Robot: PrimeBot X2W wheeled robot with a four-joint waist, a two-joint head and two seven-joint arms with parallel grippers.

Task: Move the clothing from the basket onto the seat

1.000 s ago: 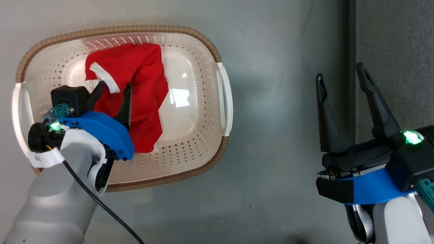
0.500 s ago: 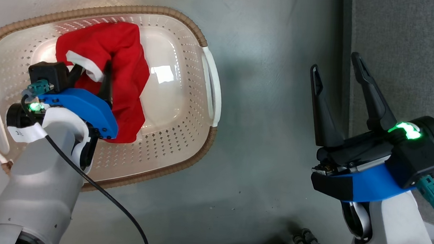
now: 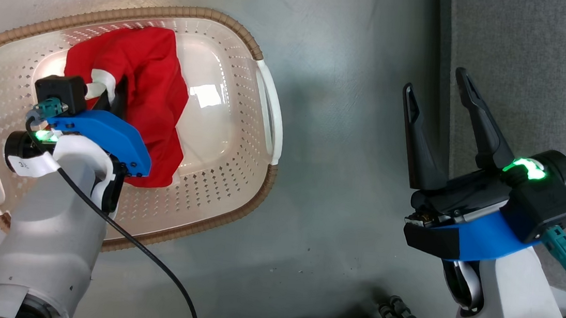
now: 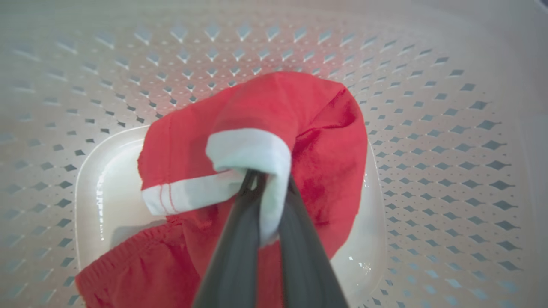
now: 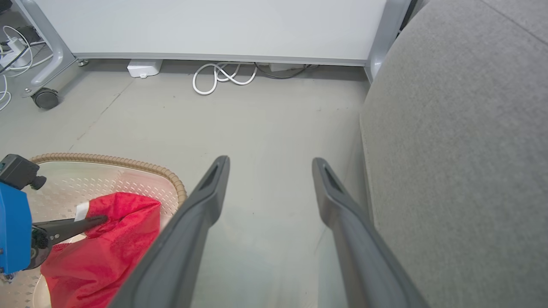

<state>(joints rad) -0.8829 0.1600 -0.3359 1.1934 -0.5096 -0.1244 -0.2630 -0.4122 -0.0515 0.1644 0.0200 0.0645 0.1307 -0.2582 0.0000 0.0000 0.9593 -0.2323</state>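
Left gripper: low inside the basket, jaws pinched together on the white cuff of the clothing.
Clothing: bright red, soft and crumpled. The cuff folds over the fingertips, and a white band beside it carries thin red stitch lines. It lies bunched on the basket's glossy bottom, its far edge against the perforated wall.
Basket: cream-white, with diamond holes, a brown woven-look rim and white handles. It stands on the floor at the robot's left.
Right gripper: jaws wide apart, holding nothing, above the floor just beside the seat's edge.
Between: a bare strip of grey floor.
Seat: grey fabric with a rounded corner, well apart from the basket.
Beyond: looped white cable and a caster wheel by a pale panel.
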